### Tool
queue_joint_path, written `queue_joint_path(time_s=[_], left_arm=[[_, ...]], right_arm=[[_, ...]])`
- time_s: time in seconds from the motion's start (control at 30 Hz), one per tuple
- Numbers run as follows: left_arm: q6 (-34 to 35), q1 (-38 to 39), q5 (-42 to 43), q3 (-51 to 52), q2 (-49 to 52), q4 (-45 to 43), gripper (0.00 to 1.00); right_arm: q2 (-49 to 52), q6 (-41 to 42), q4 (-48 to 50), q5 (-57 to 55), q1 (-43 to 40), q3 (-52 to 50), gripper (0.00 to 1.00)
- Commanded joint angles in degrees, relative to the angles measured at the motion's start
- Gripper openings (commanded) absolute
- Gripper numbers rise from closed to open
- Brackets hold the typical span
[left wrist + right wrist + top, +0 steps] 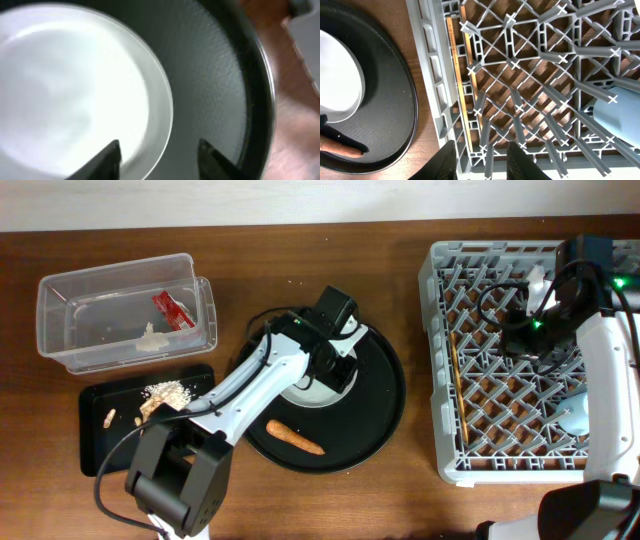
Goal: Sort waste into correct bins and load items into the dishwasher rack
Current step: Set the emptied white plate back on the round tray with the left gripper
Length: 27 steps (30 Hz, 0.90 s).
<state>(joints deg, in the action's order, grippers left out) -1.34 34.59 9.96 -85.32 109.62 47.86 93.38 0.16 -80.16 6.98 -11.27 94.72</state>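
grey plastic lattice dishwasher rack; pebbled round black tray beside it. smooth pale plate on the tray, mostly hidden overhead by the arm. left gripper spread wide, straddling its rim. right gripper partly open, empty, above two thin wooden chopsticks lying lengthwise along the rack wall nearest the tray.

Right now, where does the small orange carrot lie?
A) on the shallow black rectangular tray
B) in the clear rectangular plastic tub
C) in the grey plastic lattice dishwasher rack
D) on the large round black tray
D: in the overhead view the small orange carrot lies on the large round black tray, towards its near edge, outside both bins and the rack.
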Motion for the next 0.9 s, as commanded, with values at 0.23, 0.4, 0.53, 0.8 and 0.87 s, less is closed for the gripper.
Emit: queue_joint_path(time_s=[0.23, 0.4, 0.53, 0.8, 0.87], left_arm=[[33.29, -30.77, -23.69, 0.81, -23.19, 33.83, 0.67], [34.42, -49.27, -21.22, 25.44, -41.16, 23.5, 0.31], [36.79, -56.54, -15.52, 37.27, -41.03, 18.97, 0.06], [42.73, -62.79, -13.51, 44.0, -41.03, 15.47, 0.01], [42.75, -62.79, -11.93, 46.58, -40.96, 11.43, 0.01]], right_arm=[[-0.02, 0.02, -0.2, -0.11, -0.11, 0.33, 0.33], [-0.02, 0.02, -0.17, -0.11, -0.11, 0.33, 0.33], [-0.02, 0.02, -0.17, -0.11, -0.11, 0.33, 0.33], [-0.02, 0.04, -0.17, -0.09, -0.11, 0.33, 0.33], [-0.02, 0.04, -0.17, -0.09, -0.11, 0.33, 0.33]])
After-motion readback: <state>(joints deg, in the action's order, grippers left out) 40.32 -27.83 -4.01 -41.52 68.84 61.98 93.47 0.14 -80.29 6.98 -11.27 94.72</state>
